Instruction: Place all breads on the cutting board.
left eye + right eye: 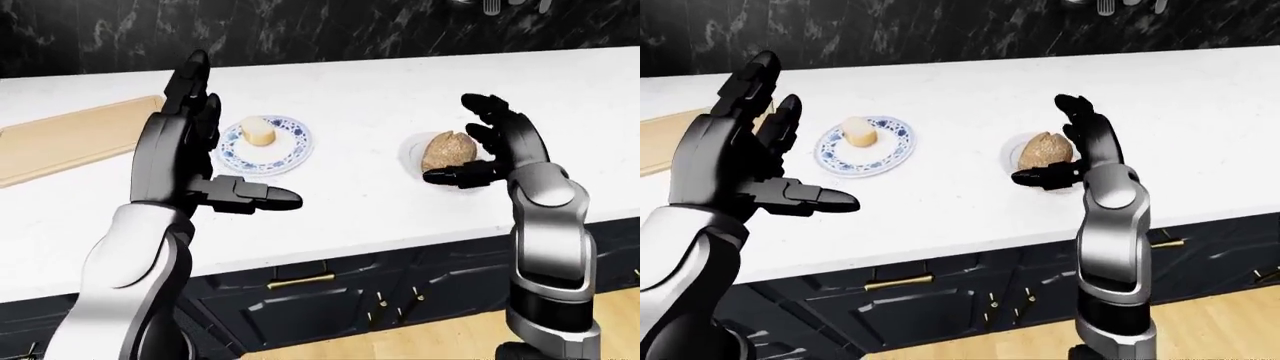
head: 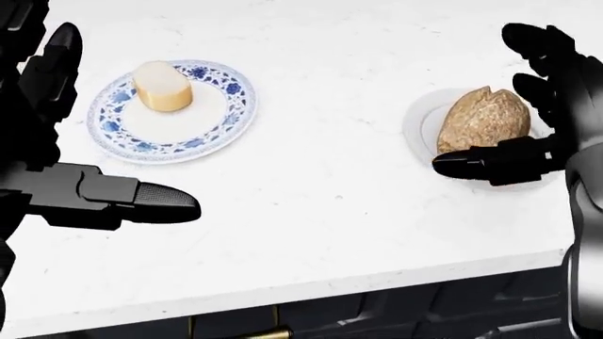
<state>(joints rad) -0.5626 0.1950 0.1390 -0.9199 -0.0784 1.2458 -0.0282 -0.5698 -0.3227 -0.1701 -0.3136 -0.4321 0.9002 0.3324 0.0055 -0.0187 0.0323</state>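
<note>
counter [image 1: 380,97] white marble | brown loaf [image 2: 483,119] on white plate [image 2: 416,121], right | pale bread chunk [image 2: 162,86] on blue-patterned plate [image 2: 217,120], left | cutting board [image 1: 60,139] far left, bare | right hand [image 2: 528,106] open, fingers spread beside loaf, thumb near it, no grip | left hand [image 1: 195,161] open, holding nothing

A blue-patterned plate [image 2: 212,113] and a plain white plate [image 2: 419,123] sit well apart on the white countertop [image 2: 320,212].
</note>
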